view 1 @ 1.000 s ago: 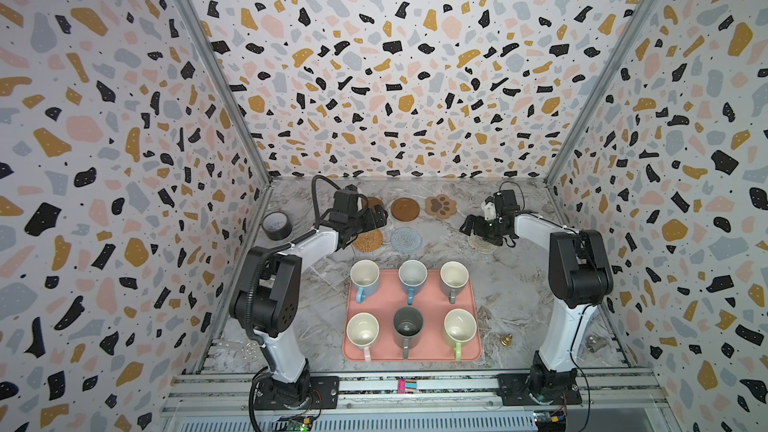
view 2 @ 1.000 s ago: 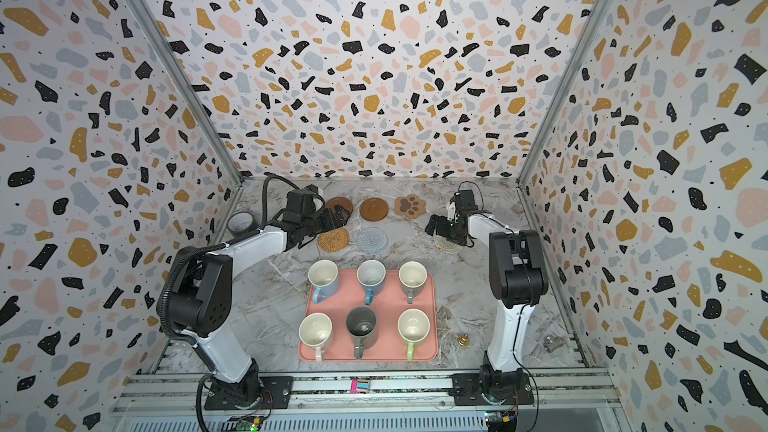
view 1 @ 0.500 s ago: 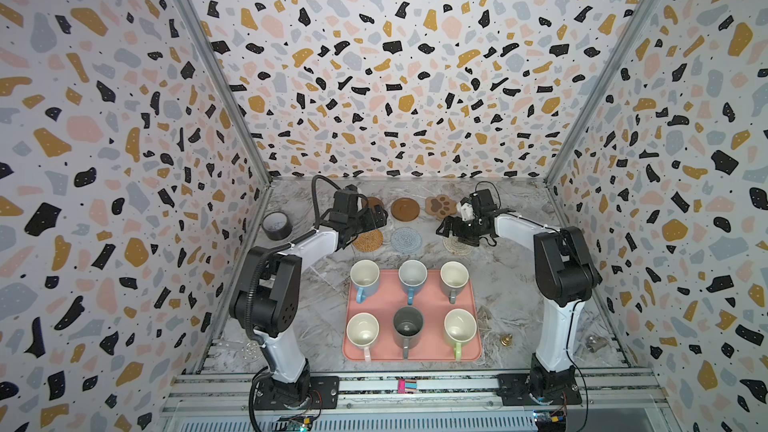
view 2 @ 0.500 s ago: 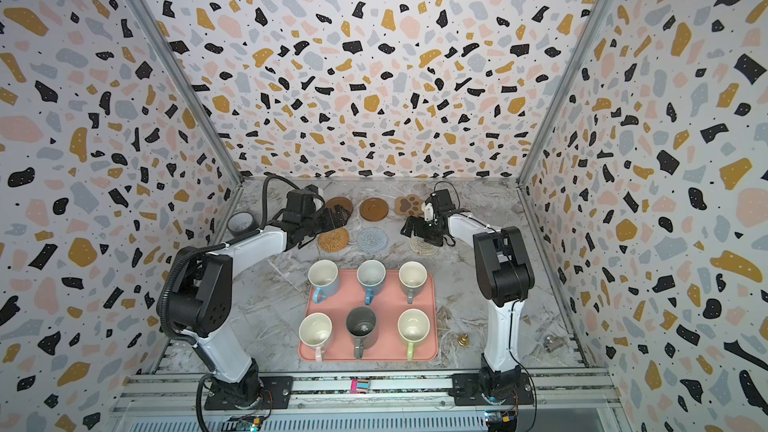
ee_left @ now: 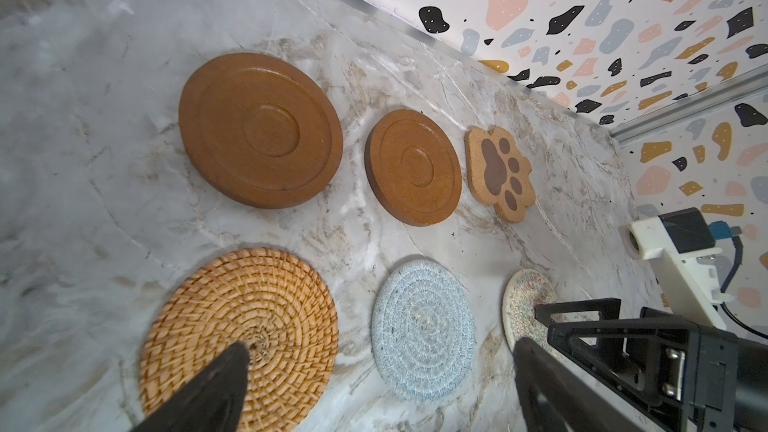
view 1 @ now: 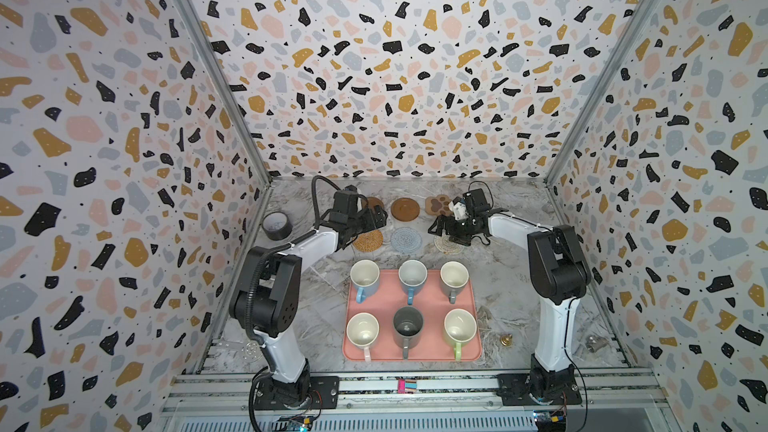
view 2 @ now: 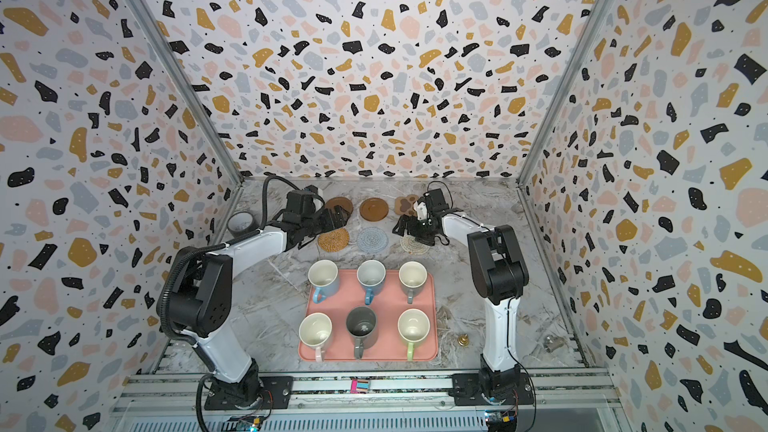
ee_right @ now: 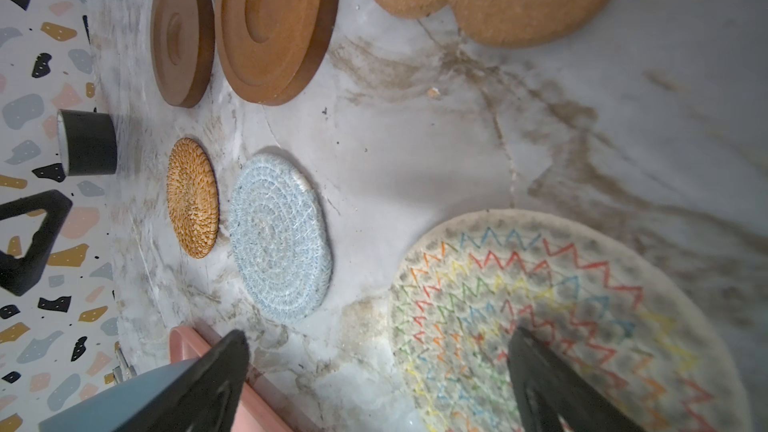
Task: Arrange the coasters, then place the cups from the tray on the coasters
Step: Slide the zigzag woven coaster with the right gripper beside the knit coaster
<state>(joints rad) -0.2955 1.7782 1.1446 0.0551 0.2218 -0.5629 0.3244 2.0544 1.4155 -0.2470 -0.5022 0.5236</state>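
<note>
Since the earlier frame the right gripper [ee_right: 380, 334] has been swung from 1 o'clock toward 12 o'clock, and it is now held low over the cream coaster [view 1: 448, 245], its jaws spread wide with nothing between them. The left gripper [ee_left: 381, 344], its jaws equally wide and empty, is held above the rattan coaster [view 1: 368, 240] and the blue coaster [view 1: 406, 240]. All six coasters are laid in two rows of three at 12 o'clock on the bench [view 1: 511, 267]. Six cups [view 1: 365, 276] are seen upright on the tray [view 1: 430, 305] at 6 o'clock.
</note>
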